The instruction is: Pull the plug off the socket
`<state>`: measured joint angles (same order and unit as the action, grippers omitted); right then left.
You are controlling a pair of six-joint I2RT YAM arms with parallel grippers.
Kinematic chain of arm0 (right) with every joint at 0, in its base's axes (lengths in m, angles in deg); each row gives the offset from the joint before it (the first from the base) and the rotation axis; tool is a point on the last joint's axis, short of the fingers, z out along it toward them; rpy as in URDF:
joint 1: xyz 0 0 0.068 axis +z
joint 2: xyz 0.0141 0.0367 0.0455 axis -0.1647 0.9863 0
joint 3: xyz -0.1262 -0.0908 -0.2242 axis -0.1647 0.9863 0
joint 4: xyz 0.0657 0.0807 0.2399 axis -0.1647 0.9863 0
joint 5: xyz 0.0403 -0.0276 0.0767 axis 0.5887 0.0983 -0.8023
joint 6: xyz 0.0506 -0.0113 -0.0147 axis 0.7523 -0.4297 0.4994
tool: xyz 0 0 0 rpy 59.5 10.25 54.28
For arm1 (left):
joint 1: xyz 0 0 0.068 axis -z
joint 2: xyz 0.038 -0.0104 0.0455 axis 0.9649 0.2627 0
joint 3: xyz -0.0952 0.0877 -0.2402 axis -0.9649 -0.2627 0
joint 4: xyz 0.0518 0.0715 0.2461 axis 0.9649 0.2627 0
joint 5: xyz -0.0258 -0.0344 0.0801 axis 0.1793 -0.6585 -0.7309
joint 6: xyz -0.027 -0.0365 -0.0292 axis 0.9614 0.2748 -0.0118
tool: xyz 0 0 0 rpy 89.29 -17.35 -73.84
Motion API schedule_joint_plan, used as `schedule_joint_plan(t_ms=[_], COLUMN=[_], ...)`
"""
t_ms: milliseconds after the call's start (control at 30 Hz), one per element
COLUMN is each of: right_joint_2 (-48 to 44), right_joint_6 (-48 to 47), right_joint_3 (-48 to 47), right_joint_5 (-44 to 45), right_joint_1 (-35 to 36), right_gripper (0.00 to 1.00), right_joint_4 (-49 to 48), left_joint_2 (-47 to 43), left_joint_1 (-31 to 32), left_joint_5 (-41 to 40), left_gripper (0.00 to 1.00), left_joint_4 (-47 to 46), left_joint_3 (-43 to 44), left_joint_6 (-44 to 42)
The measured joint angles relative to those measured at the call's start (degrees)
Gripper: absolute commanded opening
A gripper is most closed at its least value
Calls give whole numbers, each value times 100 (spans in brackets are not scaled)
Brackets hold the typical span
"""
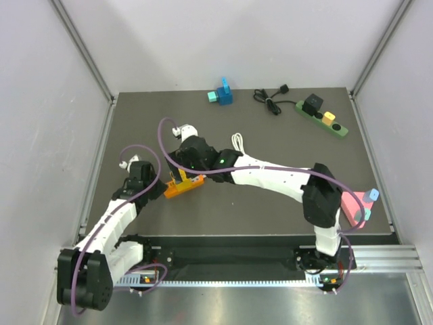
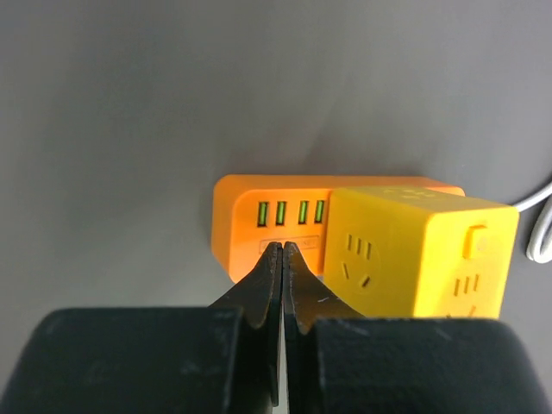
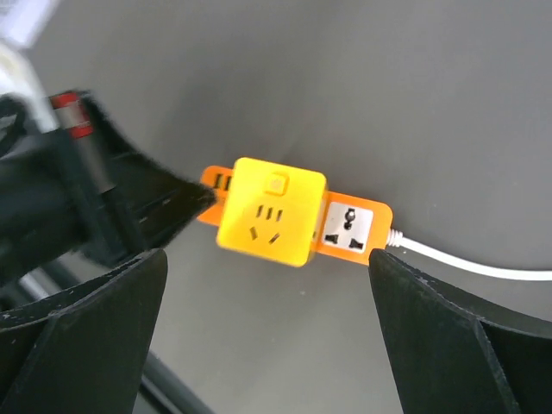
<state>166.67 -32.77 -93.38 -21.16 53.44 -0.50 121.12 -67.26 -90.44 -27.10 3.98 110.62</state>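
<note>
Now my closed, empty left tool (image 2: 283, 249) braces the orange socket (image 2: 250, 194); my right tool (image 3: 267, 257), spread wide astride the yellow plug (image 3: 269, 211), should clamp it.

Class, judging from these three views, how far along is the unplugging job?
Done: both hands are at the orange power strip. In hand: the left hand, shut, has its tips against the strip's USB end, while the right hand hangs open astride the yellow cube adapter. Left: gripping the cube and pulling it off; it is still plugged in.

Dark grey table (image 1: 135, 122) enclosed by pale, seemingly plain walls (image 1: 237, 40).
</note>
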Motion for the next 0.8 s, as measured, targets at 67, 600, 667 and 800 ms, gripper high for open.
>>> schedule_joint_plan(t_ms=[67, 600, 667, 800], right_joint_2=[210, 863, 901, 1019], right_joint_6=[105, 295, 291, 293], right_joint_3=[-76, -234, -275, -372], right_joint_5=[114, 479, 474, 452], right_joint_1=[13, 98, 114, 155], right_gripper=[100, 88, 89, 90], right_joint_4=[61, 195, 151, 85], left_joint_2=[2, 328, 339, 337], left_joint_1=[-35, -199, -214, -219], left_joint_5=[-15, 48, 55, 50], left_gripper=[0, 0, 0, 0], left_joint_4=[-90, -739, -761, -761], left_joint_3=[-81, -315, -321, -323], left_joint_6=[0, 127, 157, 181])
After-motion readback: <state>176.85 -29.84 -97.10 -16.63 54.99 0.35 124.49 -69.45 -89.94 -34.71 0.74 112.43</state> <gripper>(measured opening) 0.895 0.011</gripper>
